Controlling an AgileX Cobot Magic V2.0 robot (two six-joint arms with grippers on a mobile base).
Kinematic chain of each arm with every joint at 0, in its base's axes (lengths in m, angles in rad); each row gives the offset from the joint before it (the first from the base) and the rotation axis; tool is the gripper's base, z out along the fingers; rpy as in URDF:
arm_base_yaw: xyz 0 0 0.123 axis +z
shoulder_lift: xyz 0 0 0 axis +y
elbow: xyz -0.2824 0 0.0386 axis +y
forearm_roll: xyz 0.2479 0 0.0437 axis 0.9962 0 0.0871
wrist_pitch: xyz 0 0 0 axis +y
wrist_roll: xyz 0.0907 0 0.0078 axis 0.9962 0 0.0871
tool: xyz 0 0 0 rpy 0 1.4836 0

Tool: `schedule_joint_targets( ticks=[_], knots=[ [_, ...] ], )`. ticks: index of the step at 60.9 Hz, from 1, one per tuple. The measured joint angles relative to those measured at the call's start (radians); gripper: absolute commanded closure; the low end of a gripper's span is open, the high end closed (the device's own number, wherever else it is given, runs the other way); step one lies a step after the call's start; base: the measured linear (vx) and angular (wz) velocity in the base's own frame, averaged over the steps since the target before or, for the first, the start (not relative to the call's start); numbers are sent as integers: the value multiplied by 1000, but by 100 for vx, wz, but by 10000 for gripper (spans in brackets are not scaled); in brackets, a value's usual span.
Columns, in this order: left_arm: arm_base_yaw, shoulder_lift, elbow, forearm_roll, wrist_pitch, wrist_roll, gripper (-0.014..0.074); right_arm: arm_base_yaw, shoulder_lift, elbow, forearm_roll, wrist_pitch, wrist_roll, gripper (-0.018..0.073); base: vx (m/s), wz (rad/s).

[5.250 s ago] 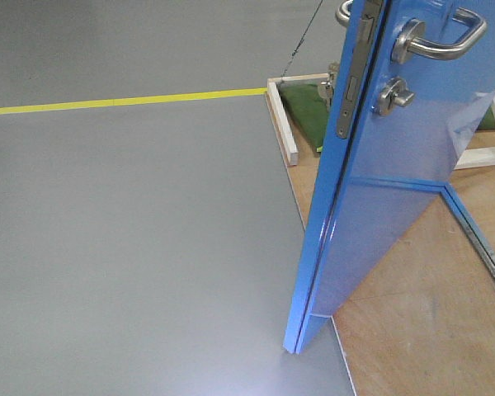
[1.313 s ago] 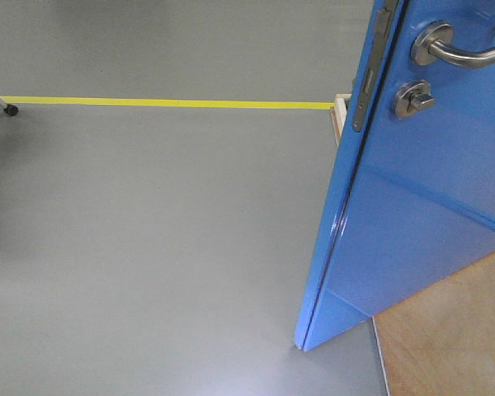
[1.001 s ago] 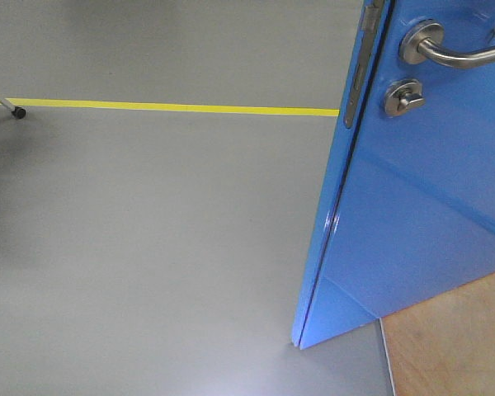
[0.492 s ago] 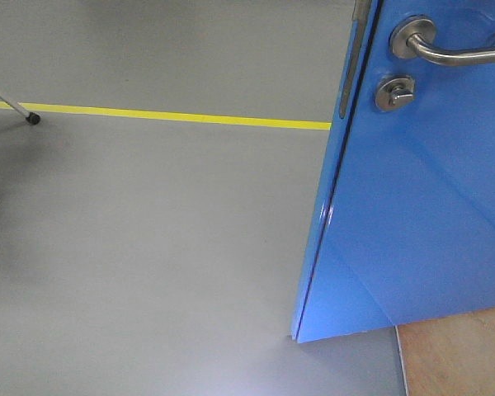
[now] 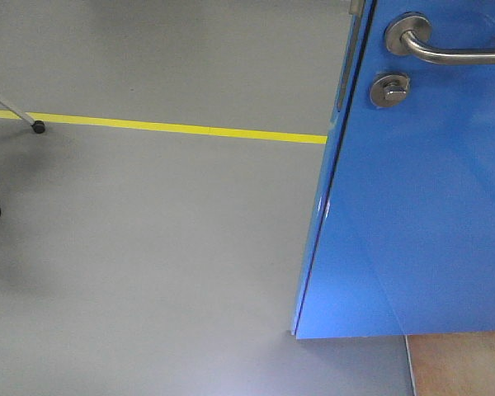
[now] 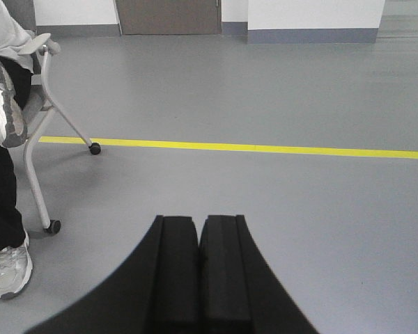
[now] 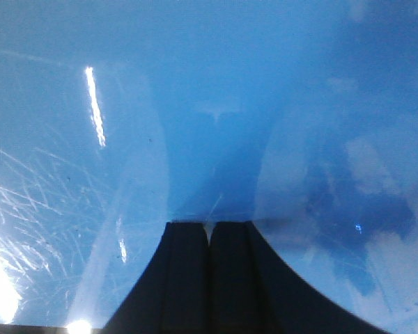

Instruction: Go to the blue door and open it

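The blue door (image 5: 421,206) fills the right side of the front view, glossy and bright, standing ajar with its narrow edge turned toward the open grey floor (image 5: 148,264). High on its face sits a silver lever handle (image 5: 445,51), with a round thumb-turn lock (image 5: 390,89) just below it and a metal latch plate (image 5: 347,62) on the edge. Its bottom corner meets the floor beside a patch of wooden boards (image 5: 462,367). A yellow line (image 5: 181,128) runs across the floor and ends behind the door's edge.

The right gripper (image 7: 209,226) has its two black fingers pressed together, holding nothing, tips right up against the scuffed, shiny blue panel. The left gripper (image 6: 198,221) is likewise closed and empty, pointing over bare floor. To its left a person's leg and white shoe (image 6: 10,273) show beside a wheeled chair (image 6: 38,139).
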Motion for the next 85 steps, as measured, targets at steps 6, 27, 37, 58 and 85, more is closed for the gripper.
schedule_joint_targets(
  ticks=[6, 27, 37, 58, 85],
  knots=[
    [0, 0, 0, 0, 0, 0, 526, 2, 0, 0, 0, 2, 0, 564, 20, 1],
    [0, 0, 0, 0, 0, 0, 526, 5, 0, 0, 0, 5, 0, 564, 19, -1],
    [0, 0, 0, 0, 0, 0, 526, 5, 0, 0, 0, 6, 0, 564, 17, -5],
    [0, 0, 0, 0, 0, 0, 526, 5, 0, 0, 0, 6, 0, 564, 15, -7],
    [0, 0, 0, 0, 0, 0, 526, 5, 1, 0, 0, -2, 0, 564, 11, -7]
  ],
)
